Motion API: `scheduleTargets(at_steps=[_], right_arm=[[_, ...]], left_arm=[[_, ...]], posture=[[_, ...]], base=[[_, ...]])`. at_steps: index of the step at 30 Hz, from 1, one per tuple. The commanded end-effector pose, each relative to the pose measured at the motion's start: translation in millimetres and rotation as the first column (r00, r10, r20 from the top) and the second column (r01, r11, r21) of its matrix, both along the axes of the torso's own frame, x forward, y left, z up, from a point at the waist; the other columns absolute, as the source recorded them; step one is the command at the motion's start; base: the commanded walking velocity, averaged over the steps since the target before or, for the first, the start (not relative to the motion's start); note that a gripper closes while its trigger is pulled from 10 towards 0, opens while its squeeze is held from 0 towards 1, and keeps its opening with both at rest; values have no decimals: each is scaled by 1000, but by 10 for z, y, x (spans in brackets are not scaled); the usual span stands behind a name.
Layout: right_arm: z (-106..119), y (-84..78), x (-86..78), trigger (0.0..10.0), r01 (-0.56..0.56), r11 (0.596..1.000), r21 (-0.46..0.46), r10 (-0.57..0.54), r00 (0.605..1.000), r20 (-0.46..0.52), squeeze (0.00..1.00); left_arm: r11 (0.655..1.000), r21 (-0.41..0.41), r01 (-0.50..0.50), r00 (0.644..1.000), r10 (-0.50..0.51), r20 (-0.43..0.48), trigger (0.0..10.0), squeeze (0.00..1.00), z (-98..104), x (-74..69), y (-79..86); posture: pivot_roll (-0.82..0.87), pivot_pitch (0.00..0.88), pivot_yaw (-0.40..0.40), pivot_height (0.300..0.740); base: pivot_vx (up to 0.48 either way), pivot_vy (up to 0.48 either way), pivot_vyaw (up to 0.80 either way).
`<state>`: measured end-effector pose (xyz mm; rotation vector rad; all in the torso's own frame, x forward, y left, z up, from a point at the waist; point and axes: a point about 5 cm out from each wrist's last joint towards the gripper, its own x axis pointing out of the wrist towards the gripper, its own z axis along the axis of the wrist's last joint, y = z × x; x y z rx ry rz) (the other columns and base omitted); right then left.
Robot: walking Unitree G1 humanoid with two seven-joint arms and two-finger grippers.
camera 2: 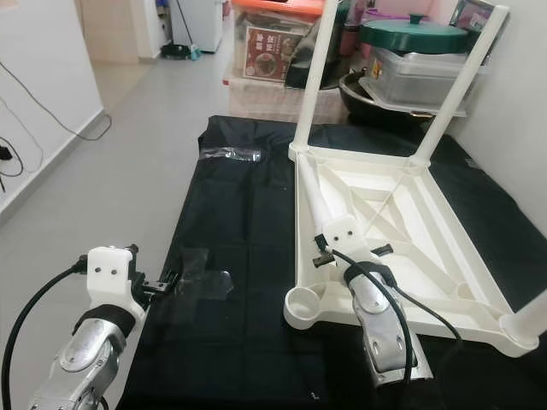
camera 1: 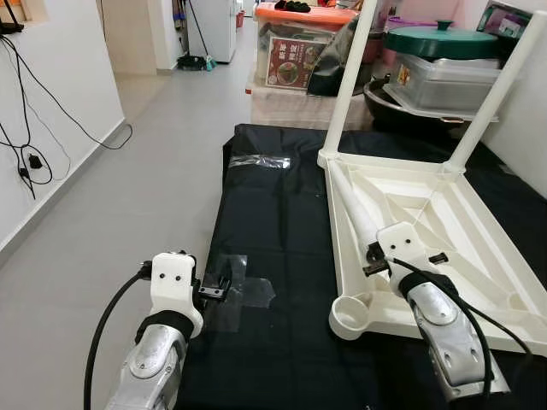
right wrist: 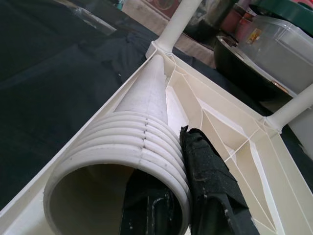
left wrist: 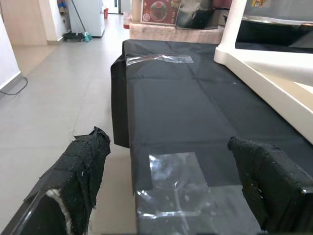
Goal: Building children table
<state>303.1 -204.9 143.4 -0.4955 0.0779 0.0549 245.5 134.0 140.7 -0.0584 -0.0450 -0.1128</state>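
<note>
— On the black sheet (camera 1: pixel 282 213), what is that big white thing?

— It is the table top (camera 1: pixel 444 222), lying upside down on the right side of the sheet. Two white legs (camera 1: pixel 355 68) stand up from its far corners.

— And the long white tube inside it?

— That is a loose leg (camera 1: pixel 357 205). It lies in the top, along the edge nearest the middle of the sheet. Its end with the ridges points back at the robot.

— Is the robot holding it?

— Yes. The right gripper (camera 1: pixel 376 256) is clamped on that ridged end. In the right wrist view one black finger (right wrist: pixel 210 181) presses on the outside of the ridges, and the other goes inside the hollow tube.

— What is the round cup at the near corner?

— A socket (camera 1: pixel 352 314) in the table top, just beside the right arm.

— And the other arm?

— The left gripper (camera 1: pixel 218 289) hangs over the near left edge of the sheet, above some clear tape (left wrist: pixel 181 186). Its fingers (left wrist: pixel 80 166) are spread wide with nothing between them.

— What is at the back?

— Plastic boxes (camera 1: pixel 299 51) and a green pot lid (camera 1: pixel 440 38).
</note>
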Motion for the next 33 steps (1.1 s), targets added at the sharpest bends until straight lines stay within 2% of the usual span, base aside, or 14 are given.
scheduleTargets(at_steps=[1, 5, 6, 13, 16, 18, 20, 22, 24, 25, 30, 31, 32, 33], right_arm=[[72, 39, 2, 0, -48, 999, 23, 47, 998, 42, 0], [307, -49, 26, 0, -115, 967, 226, 89, 988, 123, 0], [423, -96, -11, 0, -185, 927, 327, 142, 978, 149, 0], [698, -240, -290, 0, -472, 777, 416, 413, 882, 228, 0], [672, -268, -341, 0, -514, 737, 439, 464, 857, 224, 0], [588, -239, -365, 0, -537, 669, 514, 502, 836, 220, 0], [588, -239, -365, 0, -537, 669, 514, 502, 836, 220, 0], [372, -126, -377, 0, -539, 569, 621, 550, 811, 200, 0], [372, -126, -377, 0, -539, 569, 621, 550, 811, 200, 0], [271, -50, -378, 0, -536, 518, 666, 576, 795, 192, 0], [172, 121, -363, 0, -538, 436, 722, 613, 765, 200, 0], [200, 203, -373, 0, -559, 382, 736, 639, 735, 227, 0], [200, 203, -373, 0, -559, 382, 736, 639, 735, 227, 0], [246, 267, -416, 0, -591, 308, 746, 675, 688, 266, 0]], left_arm=[[1000, 10, 1, 1000, -1, -8, 10000, 0, -26, 17, -2], [1000, -13, -17, 1000, 17, -1, 10000, 0, 1, 49, 36], [999, -45, -22, 1000, 22, 0, 10000, 0, 18, 64, 54], [969, -245, -2, 1000, 6, 15, 10000, 0, 124, 114, 101], [941, -335, 47, 999, -36, 37, 10000, 0, 191, 125, 81], [894, -430, 130, 992, -114, 63, 10000, 0, 247, 105, 24], [894, -430, 130, 992, -114, 63, 10000, 0, 247, 105, 24], [787, -559, 263, 964, -231, 128, 10000, 0, 336, 50, -57], [787, -559, 263, 964, -231, 128, 10000, 0, 336, 50, -57], [719, -615, 324, 944, -285, 165, 10000, 0, 365, 19, -85], [620, -681, 390, 914, -349, 206, 10000, 0, 356, -21, -103], [589, -710, 387, 913, -352, 207, 10000, 0, 329, -18, -90], [589, -710, 387, 913, -352, 207, 10000, 0, 329, -18, -90], [549, -749, 371, 919, -333, 212, 10000, 0, 317, 8, -58]], posture=[[-41, 0, -83, 740], [-49, 0, -76, 740], [-53, 0, -73, 740], [-67, 0, -60, 740], [-65, 0, -61, 740], [-67, 0, -59, 740], [-67, 0, -59, 740], [-49, 0, -71, 740], [-49, 0, -71, 740], [-42, 0, -74, 740], [-34, 0, -77, 740], [-34, 0, -77, 740], [-34, 0, -77, 740], [-33, 0, -75, 740]], base=[[0, 0, 0], [0, 0, 0], [0, 0, 0], [0, 0, 0], [0, 0, 0], [0, 0, 0], [0, 0, 0], [0, 0, 0], [0, 0, 0], [0, 0, 0], [0, 0, 0], [0, 0, 0], [0, 0, 0], [0, 0, 0]])
